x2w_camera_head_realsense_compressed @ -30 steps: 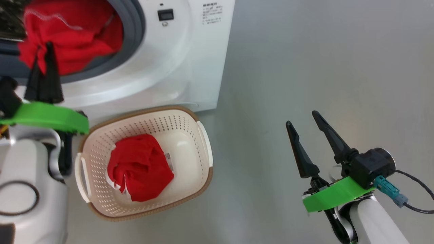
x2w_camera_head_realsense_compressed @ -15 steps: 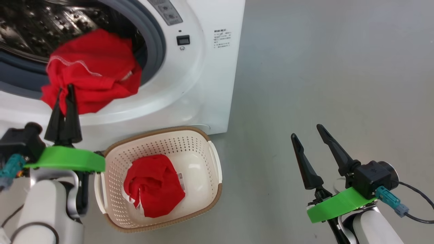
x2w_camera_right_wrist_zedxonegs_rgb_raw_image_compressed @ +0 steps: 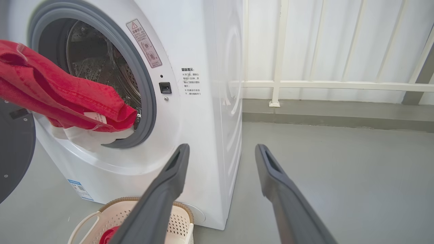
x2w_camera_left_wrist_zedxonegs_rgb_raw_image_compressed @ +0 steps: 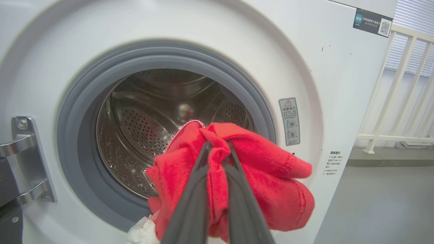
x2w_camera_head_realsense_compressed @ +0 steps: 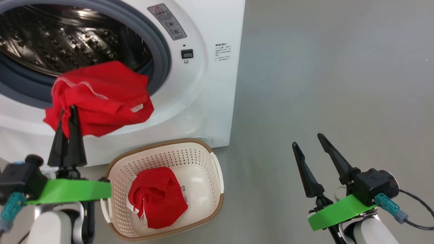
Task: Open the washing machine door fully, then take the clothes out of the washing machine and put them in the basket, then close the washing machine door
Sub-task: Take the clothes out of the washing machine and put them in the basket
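Red garment pinched by the left gripper, fingers closed tight, bulk draped beyond the tips, outside the washing machine mouth. Below, to that hand's right, the basket (another red piece inside). Farther off, the right gripper, spread wide, empty.

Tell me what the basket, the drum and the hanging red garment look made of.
The basket: moulded plastic, matte cream, by its even punched holes; brown rim looks woven. The drum: probably stainless steel, shiny and perforated. The red garment: soft knit fabric, folding limply, stitched hem.
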`<state>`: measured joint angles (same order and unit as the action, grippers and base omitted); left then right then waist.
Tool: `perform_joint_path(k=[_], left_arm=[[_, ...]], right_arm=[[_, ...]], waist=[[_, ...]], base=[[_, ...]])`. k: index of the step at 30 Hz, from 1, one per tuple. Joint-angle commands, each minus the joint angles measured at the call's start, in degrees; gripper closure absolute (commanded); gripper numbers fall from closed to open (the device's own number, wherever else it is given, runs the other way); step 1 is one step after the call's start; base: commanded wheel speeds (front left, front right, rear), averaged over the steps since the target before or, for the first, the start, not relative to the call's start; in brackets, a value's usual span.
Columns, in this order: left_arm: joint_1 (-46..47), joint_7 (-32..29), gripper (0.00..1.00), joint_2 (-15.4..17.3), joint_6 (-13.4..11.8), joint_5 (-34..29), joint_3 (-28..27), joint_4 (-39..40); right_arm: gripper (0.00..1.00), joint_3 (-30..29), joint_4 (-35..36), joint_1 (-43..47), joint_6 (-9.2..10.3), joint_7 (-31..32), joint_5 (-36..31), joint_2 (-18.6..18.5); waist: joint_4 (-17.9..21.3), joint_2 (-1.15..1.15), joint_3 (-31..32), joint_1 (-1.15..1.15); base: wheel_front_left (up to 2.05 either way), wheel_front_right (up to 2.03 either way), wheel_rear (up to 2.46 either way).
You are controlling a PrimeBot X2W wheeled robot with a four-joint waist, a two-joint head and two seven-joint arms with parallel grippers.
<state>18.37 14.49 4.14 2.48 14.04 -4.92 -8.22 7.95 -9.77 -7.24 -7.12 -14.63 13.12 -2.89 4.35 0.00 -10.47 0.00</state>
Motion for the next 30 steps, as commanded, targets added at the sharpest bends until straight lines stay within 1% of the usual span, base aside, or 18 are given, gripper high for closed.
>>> perform_joint_path(k=[1,11,15,23,30], left_arm=[[-0.28,0.51,1.00,1.00,-0.23,-0.30,-1.85,2.09],[-5.09,0.51,1.00,-0.37,-1.78,-0.10,-0.36,7.96],[-6.42,0.51,1.00,-0.76,-2.30,0.70,1.25,7.26],[-3.87,0.51,1.00,-1.15,-1.30,5.05,3.13,-0.95],[0.72,0.51,1.00,-1.23,-0.40,5.46,3.77,-10.74]], right_arm=[[0.00,0.87,1.22,0.14,-0.36,-0.37,0.28,0.02],[0.00,0.79,1.39,0.40,-0.36,-0.37,-0.01,0.02],[0.00,1.02,1.60,0.31,-0.36,-0.37,-0.22,0.02],[0.00,1.55,1.68,-0.84,-0.36,-0.37,-0.46,0.02],[0.00,2.21,1.84,-1.89,-0.36,-0.37,-0.26,0.02]], waist=[[0.01,0.00,0.31,0.00],[-0.18,0.00,0.87,0.00],[-0.26,0.00,0.11,0.00],[0.00,0.00,-2.60,0.00],[0.69,0.00,-5.40,0.00]], base=[[0.00,0.00,0.00],[0.00,0.00,0.00],[0.00,0.00,0.00],[0.00,0.00,0.00],[0.00,0.00,0.00]])
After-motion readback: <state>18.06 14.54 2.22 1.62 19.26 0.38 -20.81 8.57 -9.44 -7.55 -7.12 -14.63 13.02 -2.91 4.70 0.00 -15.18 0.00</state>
